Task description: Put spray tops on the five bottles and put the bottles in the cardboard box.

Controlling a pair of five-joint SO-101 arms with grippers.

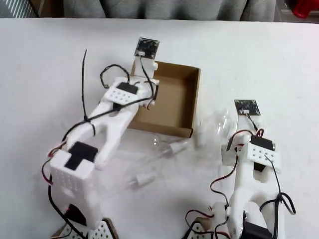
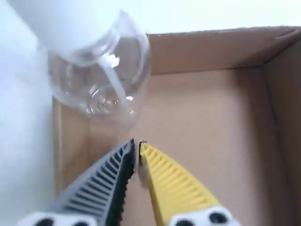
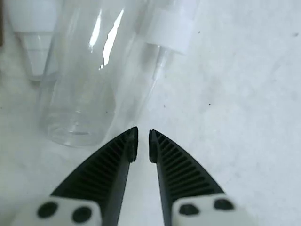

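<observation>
Left wrist view: the left fingers [image 2: 128, 154], all but closed and empty, hang over the cardboard box [image 2: 211, 117], with a clear bottle [image 2: 101, 80] at its wall. The right fingers [image 3: 130, 147], barely parted and empty, sit near a second bottle [image 3: 80, 84] on the worktop [image 3: 244, 94]. The bottles are probably light, slippery plastic, so grip mid-body.

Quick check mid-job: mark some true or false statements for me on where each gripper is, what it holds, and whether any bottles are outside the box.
1. The left gripper hangs over the cardboard box. True.
2. Its jaws hold a bottle. False: they are together on nothing; a clear bottle sits beyond them at the box's corner.
3. The right gripper is inside the box. False: it is over the table, facing another bottle.
4. Spray-topped bottles lie on the table outside the box. True.
</observation>
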